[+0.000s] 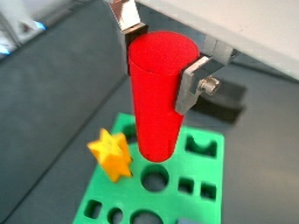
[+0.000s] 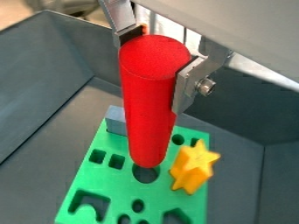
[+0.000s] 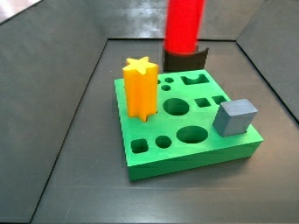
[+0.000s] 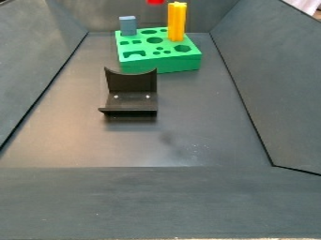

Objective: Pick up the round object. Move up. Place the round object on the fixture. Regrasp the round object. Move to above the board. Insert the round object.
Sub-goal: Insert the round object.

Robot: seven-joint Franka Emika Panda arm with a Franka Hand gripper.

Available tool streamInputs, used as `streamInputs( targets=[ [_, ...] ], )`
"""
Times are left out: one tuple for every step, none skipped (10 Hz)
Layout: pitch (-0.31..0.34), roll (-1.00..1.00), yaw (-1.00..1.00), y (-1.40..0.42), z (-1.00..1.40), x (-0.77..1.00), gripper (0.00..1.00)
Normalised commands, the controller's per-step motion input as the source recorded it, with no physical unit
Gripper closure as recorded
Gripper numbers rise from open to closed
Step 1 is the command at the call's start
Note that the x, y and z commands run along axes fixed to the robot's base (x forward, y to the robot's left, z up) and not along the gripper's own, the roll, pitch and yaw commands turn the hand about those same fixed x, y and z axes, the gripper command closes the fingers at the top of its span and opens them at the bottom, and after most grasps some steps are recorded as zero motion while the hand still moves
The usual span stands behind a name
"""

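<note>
My gripper is shut on the round object, a smooth red cylinder peg, and holds it upright by its upper end; both wrist views show this. The peg hangs above the green board, and its lower end lines up with a round hole there. In a side view only the peg's lower part shows, clear above the board; the gripper is out of that frame. The dark fixture stands empty on the floor beside the board.
An orange-yellow star peg stands upright in the board, close beside the red peg in both wrist views. A grey-blue cube sits at a board corner. Sloping grey bin walls enclose the floor.
</note>
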Motion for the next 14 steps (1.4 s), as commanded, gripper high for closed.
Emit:
streamInputs(
  targets=[
    [0.000, 0.00, -0.81, -0.18, -0.54, 0.09, 1.00],
    [0.039, 0.00, -0.77, -0.14, -0.57, 0.01, 1.00],
    [0.083, 0.00, -0.75, -0.10, -0.55, 0.00, 1.00],
    [0.084, 0.00, -0.73, -0.06, -0.57, 0.01, 1.00],
    [0.084, 0.00, -0.65, 0.00, -0.60, 0.11, 1.00],
    [0.089, 0.00, -0.64, 0.00, -0.59, 0.09, 1.00],
    [0.041, -0.05, -0.66, 0.00, -0.46, 0.01, 1.00],
    [0.031, -0.07, -0.66, 0.00, -0.40, 0.01, 1.00],
    [0.003, -0.09, -0.63, 0.00, -0.35, 0.03, 1.00],
    [0.000, -0.12, -0.63, 0.00, -0.29, 0.05, 1.00],
    [0.000, -0.16, -0.63, 0.00, -0.27, 0.13, 1.00],
    [0.000, -0.12, -0.55, 0.00, -0.29, 0.21, 1.00],
    [0.000, -0.11, -0.50, 0.04, -0.31, 0.25, 1.00],
    [0.006, -0.10, -0.46, 0.04, -0.31, 0.28, 1.00]
  ],
)
